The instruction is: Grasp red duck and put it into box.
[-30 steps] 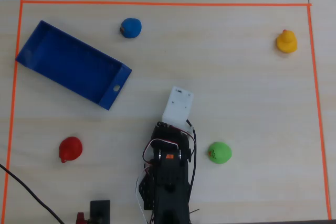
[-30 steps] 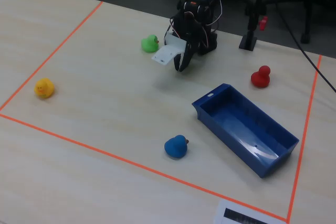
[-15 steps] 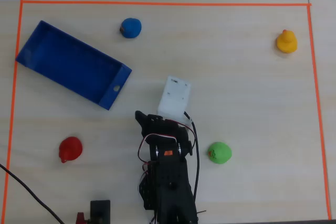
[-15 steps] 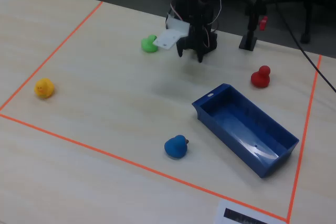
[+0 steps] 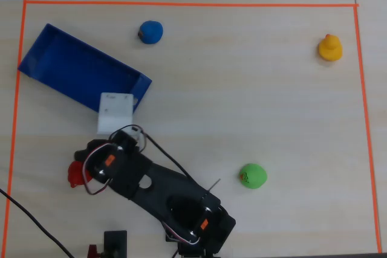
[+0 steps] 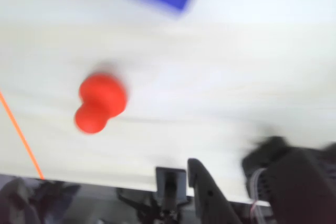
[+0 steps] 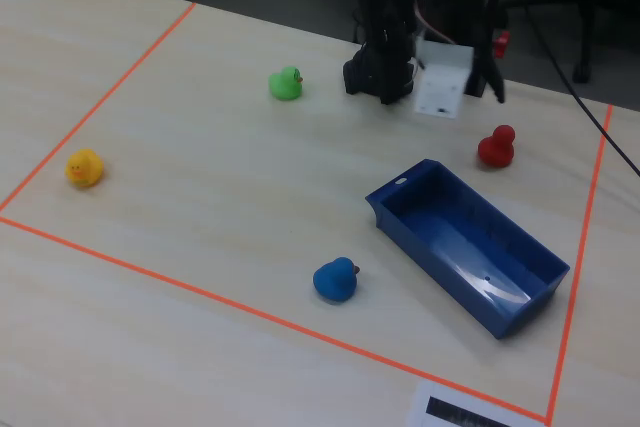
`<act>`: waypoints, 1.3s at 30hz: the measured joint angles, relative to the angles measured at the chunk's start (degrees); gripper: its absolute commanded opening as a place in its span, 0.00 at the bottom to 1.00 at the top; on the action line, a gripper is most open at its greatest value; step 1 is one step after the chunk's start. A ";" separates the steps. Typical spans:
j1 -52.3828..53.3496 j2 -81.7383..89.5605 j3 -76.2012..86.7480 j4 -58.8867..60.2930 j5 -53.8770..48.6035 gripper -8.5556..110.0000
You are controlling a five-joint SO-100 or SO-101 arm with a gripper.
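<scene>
The red duck [image 5: 75,174] stands on the table at the left, just inside the orange tape, and also shows in the fixed view [image 7: 496,146]. In the blurred wrist view the duck [image 6: 100,103] sits alone on the table, left of one black finger [image 6: 207,192]. My gripper [image 5: 89,162] hovers at the duck's right side, partly covering it from above; it looks open and holds nothing. The blue box [image 5: 36,64] lies tilted at the upper left, apart from the duck, and is empty in the fixed view [image 7: 520,292].
A blue duck [image 5: 150,32] sits near the box's far end, a green duck [image 5: 253,176] to the right of the arm, and a yellow duck [image 5: 329,48] at the far right. Orange tape [image 5: 12,149] borders the work area. A white camera block [image 5: 115,113] rides on the wrist.
</scene>
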 measured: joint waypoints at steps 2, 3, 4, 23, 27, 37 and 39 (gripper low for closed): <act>-3.25 -2.37 -0.09 -2.46 2.72 0.44; -4.04 -2.72 0.00 -3.69 3.78 0.44; -5.10 -2.72 0.44 -5.10 4.75 0.44; -11.25 -1.67 14.15 -23.99 8.35 0.46; -11.60 -1.67 16.17 -26.10 8.35 0.46; -14.68 -1.67 20.30 -33.57 10.11 0.46; -15.12 -1.67 20.39 -34.28 10.46 0.46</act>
